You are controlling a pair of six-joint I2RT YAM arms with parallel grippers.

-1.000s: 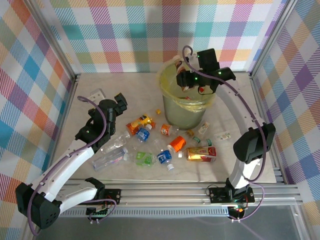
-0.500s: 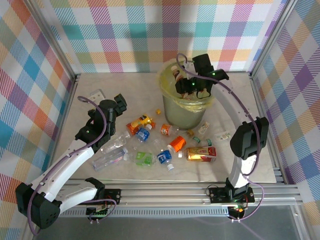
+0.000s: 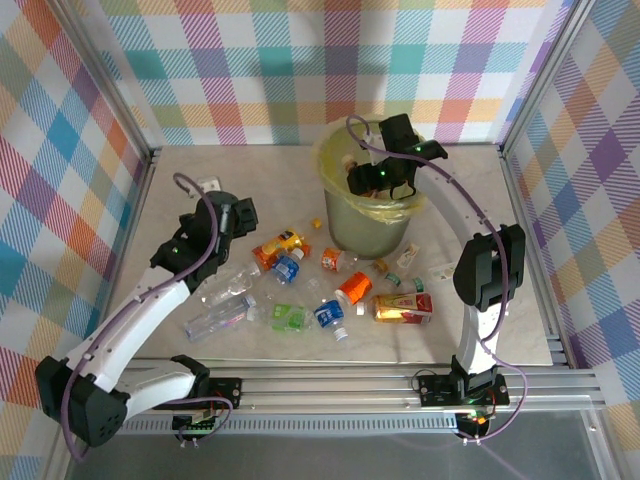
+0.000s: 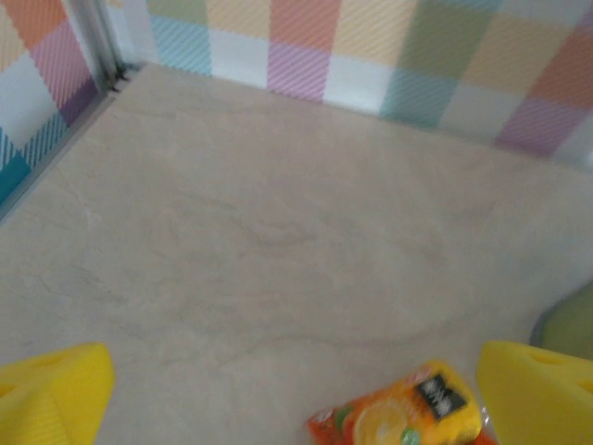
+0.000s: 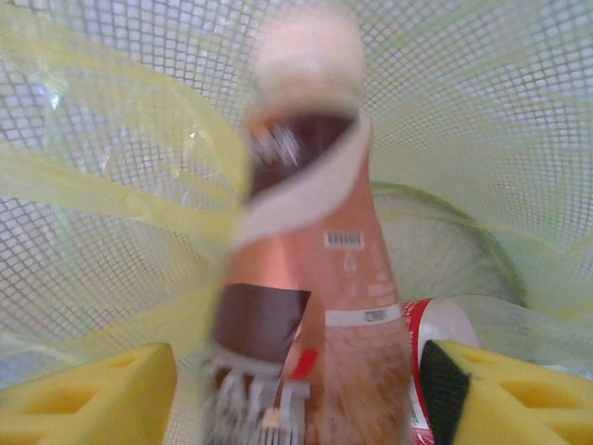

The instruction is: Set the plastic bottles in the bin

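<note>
My right gripper [image 3: 376,180] hangs inside the mouth of the bin [image 3: 365,228], a pale-green bucket with a yellowish liner [image 5: 111,167]. Between its spread yellow fingers [image 5: 102,394] stands a brown-and-copper-labelled plastic bottle [image 5: 315,278] with a pale cap, blurred, with a gap at each side. A red-and-white bottle [image 5: 437,326] lies below it in the bin. Several plastic bottles lie on the table, among them an orange one [image 3: 280,244], a blue one [image 3: 287,268] and a green one [image 3: 290,318]. My left gripper [image 3: 238,216] is open just left of the orange bottle [image 4: 408,417].
A clear crushed bottle [image 3: 220,314] and a red-labelled one [image 3: 403,307] lie nearer the front rail. A white plate-like piece [image 3: 205,184] sits at the back left. Checked walls close in the table. The bin's wall [image 4: 570,326] shows at the right of the left wrist view.
My right gripper has moved down into the bin's mouth, and its jaws have spread off the brown bottle. My left gripper has turned slightly.
</note>
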